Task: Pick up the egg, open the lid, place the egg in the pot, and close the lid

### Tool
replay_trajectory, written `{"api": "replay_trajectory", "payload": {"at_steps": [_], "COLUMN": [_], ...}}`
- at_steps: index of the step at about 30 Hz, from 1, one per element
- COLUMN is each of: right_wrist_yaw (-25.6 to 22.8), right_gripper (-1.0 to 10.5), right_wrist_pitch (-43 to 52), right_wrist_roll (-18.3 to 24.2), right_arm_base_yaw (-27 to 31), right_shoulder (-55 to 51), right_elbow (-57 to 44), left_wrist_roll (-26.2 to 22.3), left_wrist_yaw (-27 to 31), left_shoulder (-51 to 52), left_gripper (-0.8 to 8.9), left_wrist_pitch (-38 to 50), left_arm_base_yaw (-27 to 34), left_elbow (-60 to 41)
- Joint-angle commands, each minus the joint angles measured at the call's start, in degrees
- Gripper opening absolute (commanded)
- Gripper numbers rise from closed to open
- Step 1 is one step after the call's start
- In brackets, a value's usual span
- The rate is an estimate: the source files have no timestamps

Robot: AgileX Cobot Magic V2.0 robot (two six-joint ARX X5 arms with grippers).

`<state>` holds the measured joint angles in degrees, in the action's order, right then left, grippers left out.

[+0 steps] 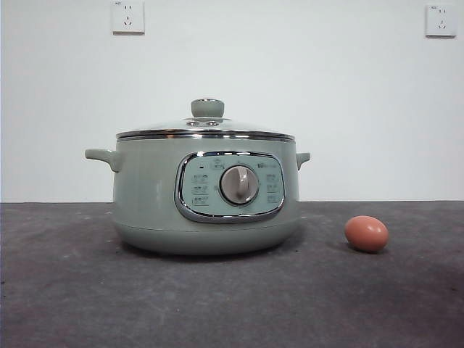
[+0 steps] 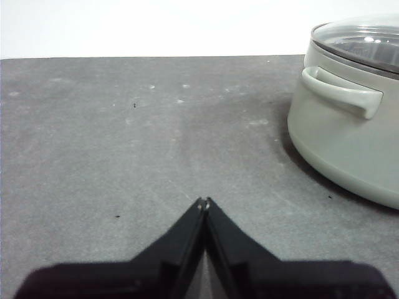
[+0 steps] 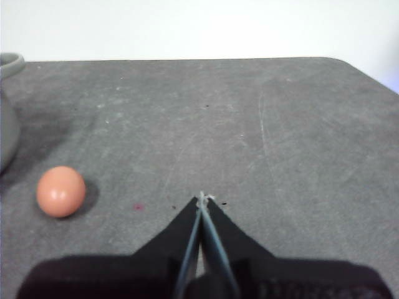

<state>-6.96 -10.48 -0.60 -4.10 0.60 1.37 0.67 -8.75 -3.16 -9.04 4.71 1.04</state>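
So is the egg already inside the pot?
No, the egg lies on the table beside the pot, whose lid is on.

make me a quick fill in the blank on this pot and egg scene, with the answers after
1. The glass lid sits ____ on the sage-green pot.
2. The egg lies on the ____, apart from the pot.
3. The left pincer and the right pincer both have their jaws ____.
4. The wrist view that shows the egg is the ____ one.

Missing words: closed; table; shut; right
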Motion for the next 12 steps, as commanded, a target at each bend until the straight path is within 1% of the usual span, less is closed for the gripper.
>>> {"api": "replay_trajectory", "payload": {"at_steps": [1,4,5,6,9,12], "right_wrist_yaw": [0.2,0.3,0.9,1.2,1.7,1.9], "right_gripper": [0.0,0.0,-0.1,-0.1,-0.1,-0.1], "right_wrist_pitch": [0.2,0.2,0.2,0.2,0.2,0.0], "right_wrist_roll": [-3.3,-3.4,-4.1,-5.2,-10.0,-12.0], "right_arm_base_yaw": [0.0,0.0,0.0,0.0,0.0,0.0], "right_shoulder": [0.0,0.0,0.0,0.0,0.0,0.0], "right_elbow": [-0.5,-0.5,-0.3,-0.1,1.4,4.2], "left_wrist_roll": [0.3,0.5,0.9,1.2,2.6,4.5], "left_wrist_yaw": [-0.4,-0.4,-0.4,-0.4,-0.5,-0.6], "left_shoulder": [0.0,0.0,0.0,0.0,0.0,-0.2], "left_gripper": [-0.04,-0.05,-0.06,-0.06,-0.06,-0.06], "left_wrist_pitch": [0.1,0.1,0.0,-0.1,-1.2,-3.5], "left_arm_base_yaw": [-0.2,-0.2,-0.2,-0.2,-0.2,-0.2], "left_elbow": [-0.6,-0.5,-0.4,-0.2,1.1,3.6]}}
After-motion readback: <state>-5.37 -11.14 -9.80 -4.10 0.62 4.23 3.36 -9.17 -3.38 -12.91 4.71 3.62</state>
